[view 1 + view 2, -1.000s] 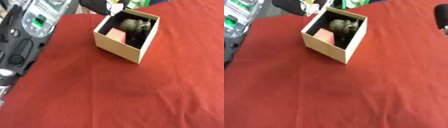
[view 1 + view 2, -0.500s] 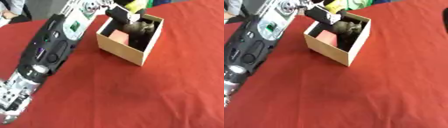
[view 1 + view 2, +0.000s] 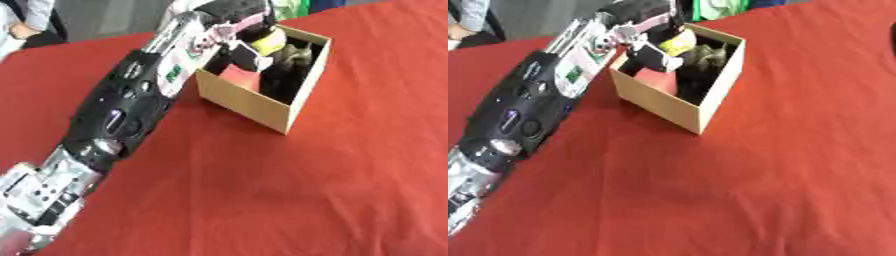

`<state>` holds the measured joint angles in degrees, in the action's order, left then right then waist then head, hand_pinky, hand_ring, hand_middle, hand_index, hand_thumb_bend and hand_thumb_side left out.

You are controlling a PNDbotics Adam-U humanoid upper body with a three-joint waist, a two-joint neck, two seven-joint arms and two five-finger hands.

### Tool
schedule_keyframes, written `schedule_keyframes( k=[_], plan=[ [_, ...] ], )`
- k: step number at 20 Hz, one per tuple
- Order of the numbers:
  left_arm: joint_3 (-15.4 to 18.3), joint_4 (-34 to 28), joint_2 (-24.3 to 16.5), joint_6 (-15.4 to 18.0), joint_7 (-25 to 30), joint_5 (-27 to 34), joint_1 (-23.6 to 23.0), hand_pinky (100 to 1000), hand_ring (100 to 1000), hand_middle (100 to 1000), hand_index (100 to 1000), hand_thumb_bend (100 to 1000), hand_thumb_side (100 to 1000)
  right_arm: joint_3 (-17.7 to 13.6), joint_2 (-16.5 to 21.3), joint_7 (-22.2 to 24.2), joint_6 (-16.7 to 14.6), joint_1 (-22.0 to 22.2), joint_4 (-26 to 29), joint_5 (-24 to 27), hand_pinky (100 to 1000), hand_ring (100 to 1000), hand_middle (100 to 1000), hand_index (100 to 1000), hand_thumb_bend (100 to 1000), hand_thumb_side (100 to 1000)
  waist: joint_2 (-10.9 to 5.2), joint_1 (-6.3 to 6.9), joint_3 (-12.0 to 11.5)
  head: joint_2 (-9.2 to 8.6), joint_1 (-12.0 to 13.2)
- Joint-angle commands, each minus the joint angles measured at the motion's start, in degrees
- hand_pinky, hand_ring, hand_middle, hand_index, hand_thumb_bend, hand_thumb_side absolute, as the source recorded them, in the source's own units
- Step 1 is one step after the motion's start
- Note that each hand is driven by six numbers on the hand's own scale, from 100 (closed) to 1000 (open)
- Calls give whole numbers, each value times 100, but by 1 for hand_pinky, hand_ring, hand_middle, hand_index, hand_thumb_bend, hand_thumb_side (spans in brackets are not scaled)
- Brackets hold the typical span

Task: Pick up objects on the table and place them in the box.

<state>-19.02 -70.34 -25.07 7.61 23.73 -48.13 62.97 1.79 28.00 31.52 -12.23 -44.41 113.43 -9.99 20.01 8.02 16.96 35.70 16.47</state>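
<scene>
Since a second ago the left arm has stretched across the red desk (image 3: 306, 190), and the left hand (image 3: 249, 42) is now over the cardboard box (image 3: 254, 102), its fingers curled around a yellow object (image 3: 267, 41). Inside the box lie a dark object (image 3: 702, 60) and a pink one (image 3: 241, 77). The right hand shows only at the edge of the right eye view.

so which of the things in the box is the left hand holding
The yellow object, held by the left hand over the box. The pink block and the dark lumpy item lie untouched inside.
</scene>
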Motion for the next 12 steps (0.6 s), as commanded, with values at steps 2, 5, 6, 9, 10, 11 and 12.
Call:
schedule_keyframes(
  k=[2,5,6,9,10,11,12],
  plan=[
    [39,-96,-83,236,357,-101,64,841,896,841,914,100,465,-57,78,-28,15,-76,116,44,886,888,774,794,100,531,-128,-71,-11,22,-1],
    [104,-258,-149,378,401,-127,49,925,957,872,938,100,980,-67,83,-37,28,-61,116,39,886,888,774,793,100,532,-138,-65,-27,49,-26],
    [114,-303,-180,414,407,-158,41,940,969,878,943,100,1000,-69,86,-43,32,-58,116,40,886,888,774,793,100,542,-142,-63,-32,57,-39],
    [168,-392,-237,464,452,-182,7,947,977,883,946,117,1000,-77,97,-66,43,-50,116,44,886,888,774,793,100,532,-155,-62,-48,74,-72],
    [190,-450,-263,449,430,-161,-7,946,978,881,943,102,1000,-82,106,-76,45,-45,116,43,886,888,774,793,100,532,-161,-61,-55,78,-81],
    [216,-517,-283,419,397,-117,-19,941,978,881,942,100,1000,-86,113,-88,48,-39,116,42,886,888,773,793,100,532,-166,-62,-62,82,-92],
    [242,-590,-298,380,357,-44,-30,937,976,879,942,100,1000,-90,119,-98,50,-34,116,42,886,888,773,793,100,532,-169,-64,-68,87,-100]
  ],
)
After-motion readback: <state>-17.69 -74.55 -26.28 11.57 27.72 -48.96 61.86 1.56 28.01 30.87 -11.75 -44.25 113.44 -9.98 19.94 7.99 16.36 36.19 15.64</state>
